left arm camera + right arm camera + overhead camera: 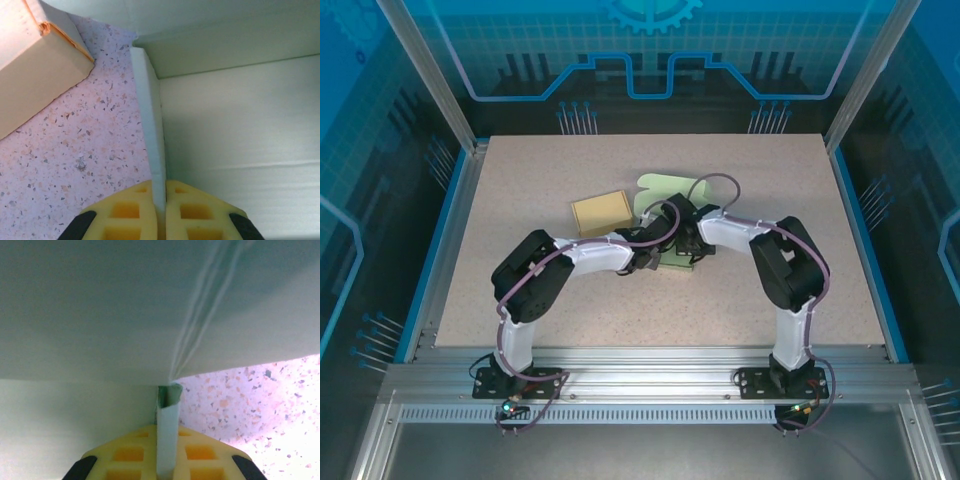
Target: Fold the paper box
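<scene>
At the bottom of the overhead view, your left arm (535, 275) and right arm (790, 265) rise from the near edge of the speckled table (520, 200) and bend inward, meeting just below the centre of the frame. There the left gripper (645, 262) and the right gripper (685, 238) sit close together over the pale green paper box (658, 187), which lies near the middle of the table and is partly hidden beneath them; one rounded flap shows just above the wrists. In the left wrist view, the left gripper (159, 200) at the bottom centre has its yellow fingers (125, 212) pressed tight on a thin upright wall of the paper box (240, 125), whose green panels fill the right side and top of the frame. In the right wrist view, the right gripper (167, 440) at the bottom centre is clamped on a narrow folded strip of the paper box (100, 315), with a broad creased panel spreading across the upper frame and table (250, 400) at the lower right. Just beyond, a tan box (601, 211) rests left of the green flap, apart from it; it appears at the upper left of the left wrist view (35, 75).
</scene>
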Robot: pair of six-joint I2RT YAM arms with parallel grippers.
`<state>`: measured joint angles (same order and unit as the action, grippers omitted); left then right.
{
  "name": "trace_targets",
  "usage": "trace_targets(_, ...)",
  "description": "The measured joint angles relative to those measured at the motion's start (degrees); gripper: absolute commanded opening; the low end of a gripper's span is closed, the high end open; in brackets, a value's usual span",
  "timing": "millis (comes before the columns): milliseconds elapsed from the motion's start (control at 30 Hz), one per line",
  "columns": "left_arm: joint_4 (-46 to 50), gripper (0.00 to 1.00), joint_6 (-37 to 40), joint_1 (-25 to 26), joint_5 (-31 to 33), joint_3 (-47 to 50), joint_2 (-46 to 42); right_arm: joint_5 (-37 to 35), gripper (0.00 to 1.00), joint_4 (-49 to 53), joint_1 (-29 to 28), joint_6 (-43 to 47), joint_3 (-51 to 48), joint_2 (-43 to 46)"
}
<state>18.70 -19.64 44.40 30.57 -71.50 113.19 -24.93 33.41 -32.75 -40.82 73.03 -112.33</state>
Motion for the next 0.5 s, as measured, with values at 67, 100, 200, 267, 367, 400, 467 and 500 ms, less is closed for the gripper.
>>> trace_targets(67,-0.3,0.01,-0.1,-0.8,-0.6,0.0,0.0,-0.3,0.03,2.4,-0.2,-0.2,2.7,-1.7)
trace_targets(100,-0.4,0.01,-0.2,-1.5,-0.9,0.0,0.0,-0.4,0.02,3.5,-0.3,-0.4,4.4,-2.8)
trace_targets(200,-1.1,0.03,-0.4,-3.2,-1.5,0.3,0.0,-0.5,0.02,6.2,-0.6,-1.0,9.2,-6.0)
trace_targets(267,-1.7,0.18,-0.6,-4.1,-1.7,0.9,-0.3,-0.6,0.0,7.4,-0.9,-1.4,11.5,-7.5)
trace_targets(367,-2.8,0.39,-1.4,-4.8,-1.9,3.1,-1.4,-3.1,0.0,8.9,-1.9,-1.7,13.1,-9.0)
trace_targets(400,-3.1,0.43,-1.7,-4.9,-1.9,4.2,-2.2,-3.8,0.0,9.2,-2.5,-1.6,13.2,-9.2)
trace_targets(467,-3.6,0.51,-2.7,-4.9,-2.3,6.3,-3.6,-5.0,0.0,9.4,-3.4,-1.6,12.9,-9.1)
trace_targets(500,-4.2,0.55,-3.0,-4.9,-2.8,7.6,-4.8,-6.0,0.0,9.8,-3.9,-1.5,12.6,-9.1)
